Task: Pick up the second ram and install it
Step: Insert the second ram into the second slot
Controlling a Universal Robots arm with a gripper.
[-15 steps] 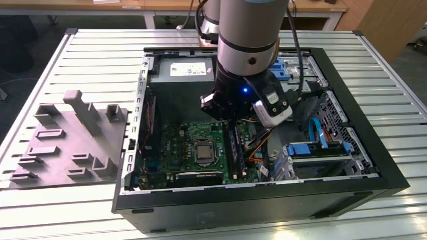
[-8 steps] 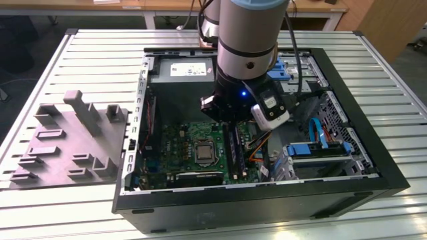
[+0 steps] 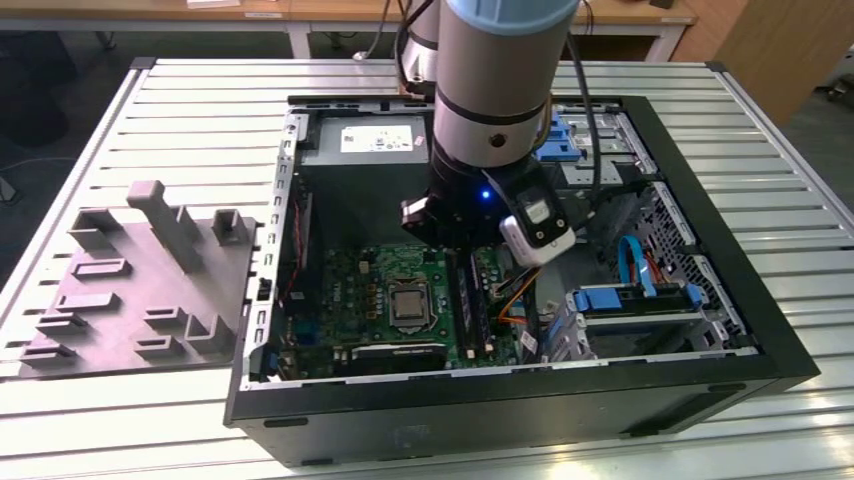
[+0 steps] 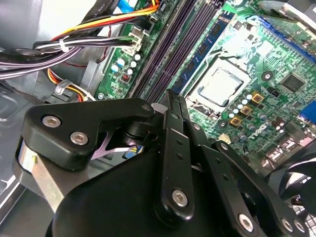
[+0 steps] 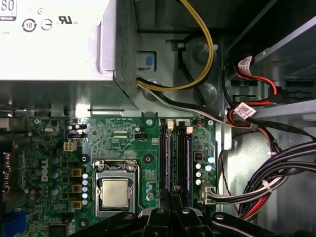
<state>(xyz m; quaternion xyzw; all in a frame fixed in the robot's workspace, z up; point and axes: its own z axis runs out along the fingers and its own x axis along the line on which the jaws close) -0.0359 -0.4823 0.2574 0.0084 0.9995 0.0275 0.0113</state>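
While over the black memory slots of the motherboard, jaws tight together.

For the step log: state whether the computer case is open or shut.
Open. The computer case lies on its side with no panel over it; the motherboard inside is in plain sight in the exterior view.
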